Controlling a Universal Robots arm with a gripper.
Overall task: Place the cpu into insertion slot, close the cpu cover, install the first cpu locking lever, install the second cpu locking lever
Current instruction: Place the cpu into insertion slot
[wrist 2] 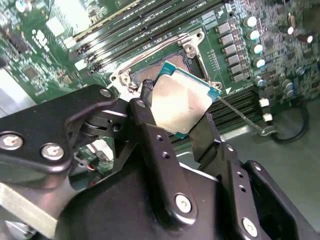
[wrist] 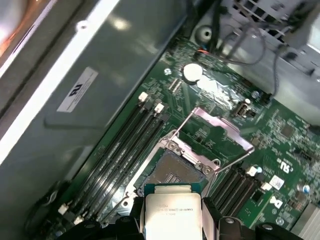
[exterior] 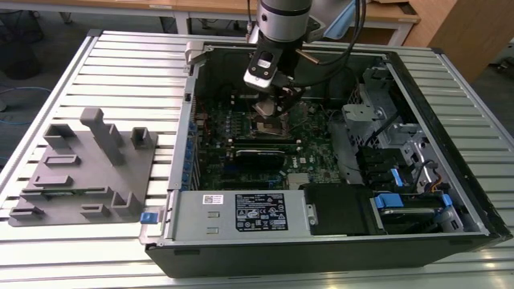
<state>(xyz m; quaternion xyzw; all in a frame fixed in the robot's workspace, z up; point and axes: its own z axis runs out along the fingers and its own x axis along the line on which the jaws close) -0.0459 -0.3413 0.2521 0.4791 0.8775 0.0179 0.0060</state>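
My gripper [wrist 2: 175, 111] is shut on the cpu [wrist 2: 181, 102], a flat square chip with a dull silver face, its black fingers [wrist 2: 150, 130] pressing two opposite edges. In the exterior view the gripper [exterior: 266, 109] hangs inside the open computer case, just above the insertion slot [exterior: 270, 126]. The slot's dark pin field [wrist: 172, 172] lies bare on the green motherboard [wrist: 290, 135], with the cpu [wrist: 172, 212] held a little short of it and slightly tilted. The cpu cover [wrist: 220, 131], a thin silvery frame, stands swung open beyond the slot. A thin wire lever [wrist 2: 240, 115] sticks out beside the slot.
The case walls [exterior: 189, 120] close in the board. A black card [exterior: 261, 158] lies just in front of the slot, a power supply box [exterior: 241, 214] in front of that, and a drive cage with blue tabs [exterior: 393, 180] at the exterior view's right. A grey fixture [exterior: 80, 168] sits on the slatted table.
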